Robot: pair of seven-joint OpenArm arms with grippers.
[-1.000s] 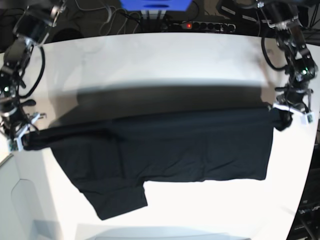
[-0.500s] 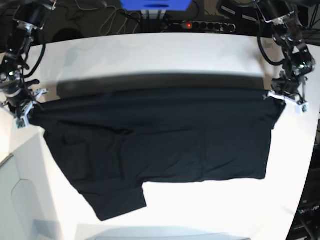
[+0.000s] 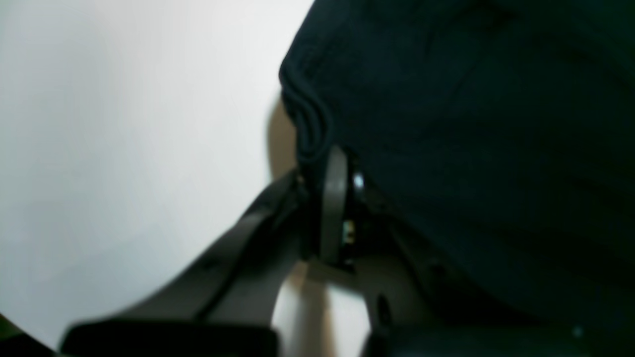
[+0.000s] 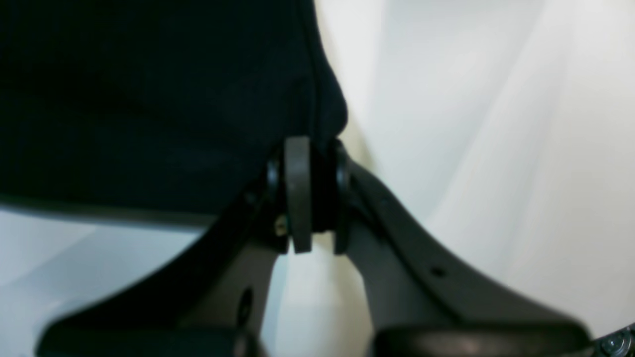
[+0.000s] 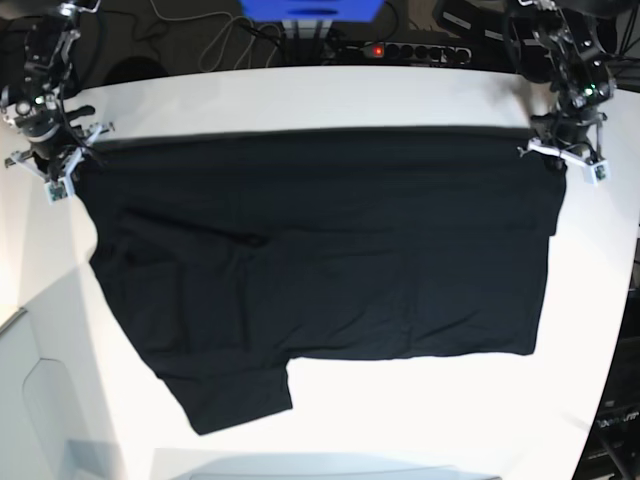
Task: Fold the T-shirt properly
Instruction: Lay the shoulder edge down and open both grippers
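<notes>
The T-shirt (image 5: 320,270) lies spread across the white bench (image 5: 300,100), its far edge pulled into a straight line between my two claws. My left claw (image 3: 325,168) is clamped on a bunched corner of the T-shirt — jaws pressed tight on the cloth. My right claw (image 4: 310,163) pinches the opposite corner the same way. One sleeve sticks out at the T-shirt's near edge, toward my right claw's side.

hidden: T-shirt (image 5: 320,250) collar, tag unseen; blurred: wrist views | cut off: arms
</notes>
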